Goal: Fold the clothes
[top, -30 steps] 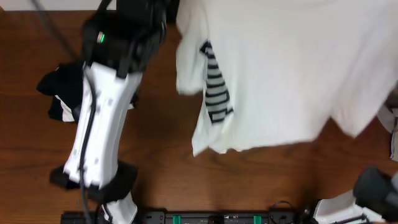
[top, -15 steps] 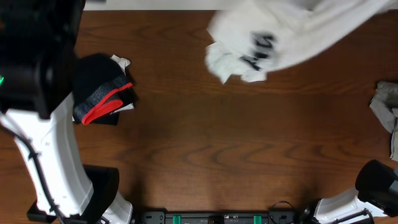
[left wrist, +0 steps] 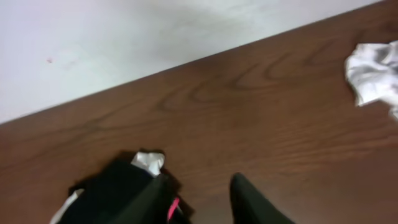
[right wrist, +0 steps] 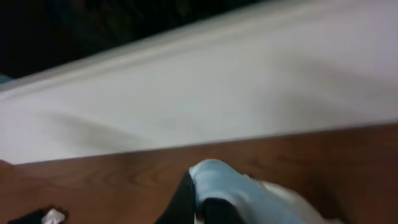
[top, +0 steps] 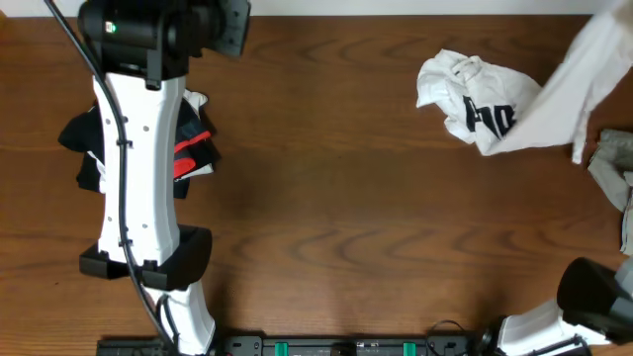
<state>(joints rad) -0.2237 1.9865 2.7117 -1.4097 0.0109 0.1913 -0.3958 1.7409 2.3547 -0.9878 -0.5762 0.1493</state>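
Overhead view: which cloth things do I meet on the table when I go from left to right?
black clothes with a red band → white T-shirt → grey cloth

Even overhead light, soft shadows; wrist views blurred, T-shirt [top: 534, 99] motion-smeared.

Grips bunched white T-shirt [right wrist: 239, 185] in closed right gripper [right wrist: 200, 205] above brown table [right wrist: 93, 183], blurred white wall [right wrist: 217, 93] behind.
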